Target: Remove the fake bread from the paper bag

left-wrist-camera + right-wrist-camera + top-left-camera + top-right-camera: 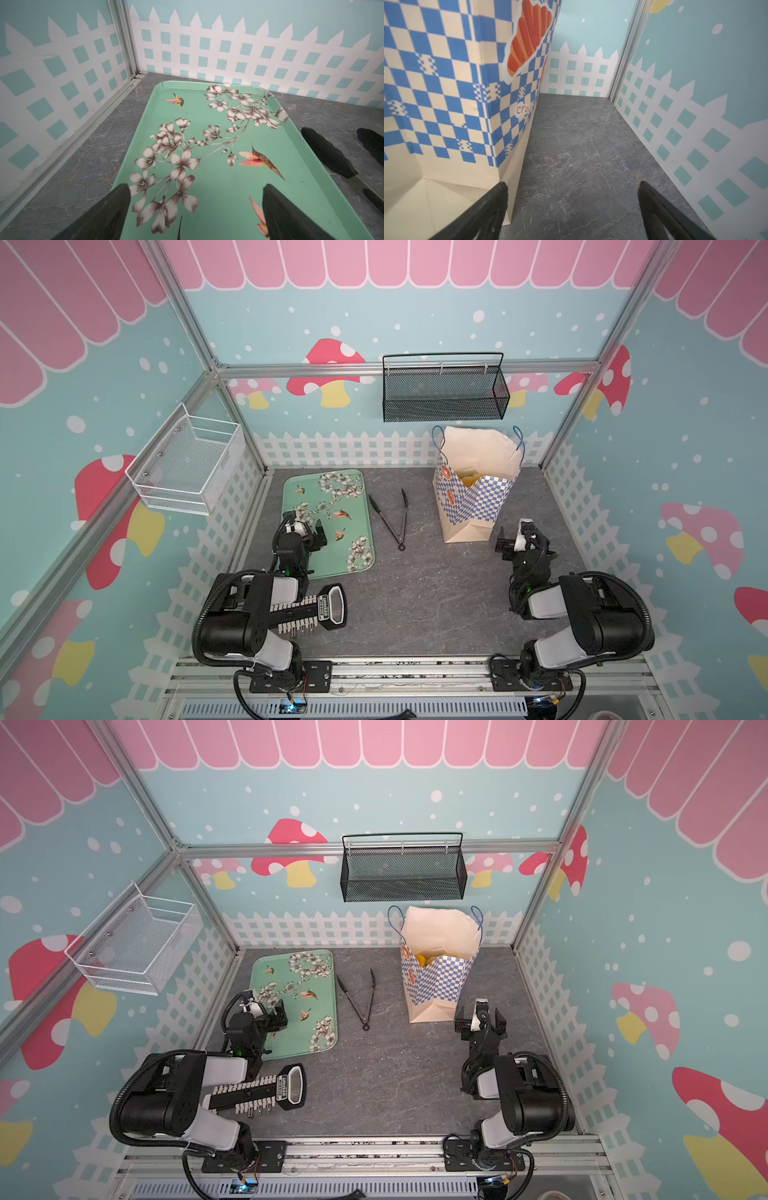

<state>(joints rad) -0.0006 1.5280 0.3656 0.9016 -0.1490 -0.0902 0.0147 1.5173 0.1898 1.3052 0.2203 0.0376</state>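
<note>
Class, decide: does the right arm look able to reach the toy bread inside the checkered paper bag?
Probably yes, from above: the cream, blue-checkered paper bag stands open-topped, yellow toy bread showing inside. The open right tool must rise over its rim.

Walls: pale teal printed panels [415, 323] with white dots, red and pink mushrooms, and a pink scalloped awning band up top. White picket-fence print [332, 448] along the base. Silver aluminium extrusion frame [291, 371] at corners and back rail. Floor: dark grey marble-pattern slab [415, 593]. Black wire-mesh basket [446, 393] hangs on the back rail, white wire-mesh basket [178, 472] on the left wall. Lighting even.
</note>
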